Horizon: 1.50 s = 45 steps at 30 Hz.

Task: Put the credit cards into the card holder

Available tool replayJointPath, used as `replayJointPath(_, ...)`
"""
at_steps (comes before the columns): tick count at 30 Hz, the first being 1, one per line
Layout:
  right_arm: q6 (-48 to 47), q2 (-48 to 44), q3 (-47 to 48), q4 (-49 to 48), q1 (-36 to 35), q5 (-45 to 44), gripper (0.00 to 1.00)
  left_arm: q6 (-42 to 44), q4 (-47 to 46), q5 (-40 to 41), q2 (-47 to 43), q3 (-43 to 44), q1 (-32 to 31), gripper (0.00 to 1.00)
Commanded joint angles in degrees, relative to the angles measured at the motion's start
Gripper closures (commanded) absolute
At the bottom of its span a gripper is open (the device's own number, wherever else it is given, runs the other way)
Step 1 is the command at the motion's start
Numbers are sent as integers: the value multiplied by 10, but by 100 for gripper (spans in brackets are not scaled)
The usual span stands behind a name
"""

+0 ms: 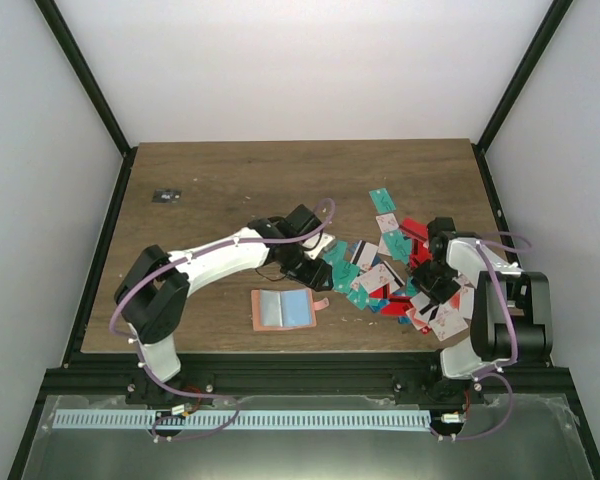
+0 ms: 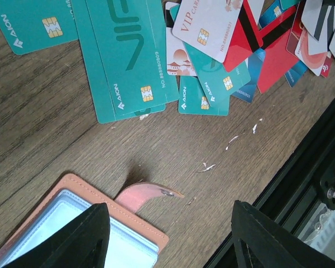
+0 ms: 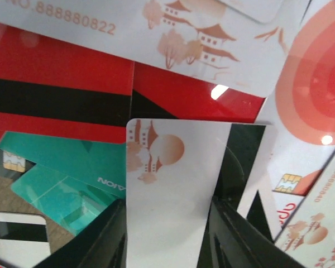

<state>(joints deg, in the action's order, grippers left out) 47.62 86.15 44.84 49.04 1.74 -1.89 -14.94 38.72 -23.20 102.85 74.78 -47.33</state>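
Right wrist view: the right gripper [image 3: 166, 234] has its two black fingers [image 3: 109, 240] part open over one white card [image 3: 173, 167] with a pink pagoda print. The card still lies on the heap.
Left wrist view: the left gripper [image 2: 170, 218] has its fingers well apart with nothing between them, just beside a corner of the card holder [image 2: 72, 187].
Credit cards, location: the credit cards [image 1: 385, 270] lie in an overlapping heap on the right half of the table [image 1: 230, 180], with teal, red, white and blue mixed.
Card holder, location: it lies open and flat near the front edge, left of the heap and apart from it, with its pockets facing up and its tab [image 2: 148, 195] curling off the wood.
Handling, cards: judged light, thin, stiff with slight flex, glossy and slippery. Overlapped cards are likely to slide together.
Hold point, cards: opposite long edges near the middle, leaving a short end free to lead into a pocket.
Handling, holder: judged soft and light. It is liable to shift when a card pushes in, so it may need pinning.
Risk: a second card clinging under the white one once it is held cannot be ruled out from these views.
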Motion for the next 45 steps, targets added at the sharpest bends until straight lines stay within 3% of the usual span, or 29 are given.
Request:
replayJointPath(1, -8, 49, -49, -46, 10, 2, 64, 2, -16, 4, -26, -12, 0, 39)
replayJointPath(4, -16, 38, -48, -41, 10, 13, 72, -1, -20, 3, -27, -14, 0, 39)
replayJointPath(9, -26, 11, -52, -33, 9, 36, 76, -7, -24, 0, -25, -11, 0, 39)
replayJointPath(18, -32, -54, -73, -6, 9, 54, 99, -24, -43, -21, -19, -9, 0, 40)
replayJointPath(45, -55, -193, -37, 77, 9, 131, 99, -49, -69, -47, -37, -9, 0, 41)
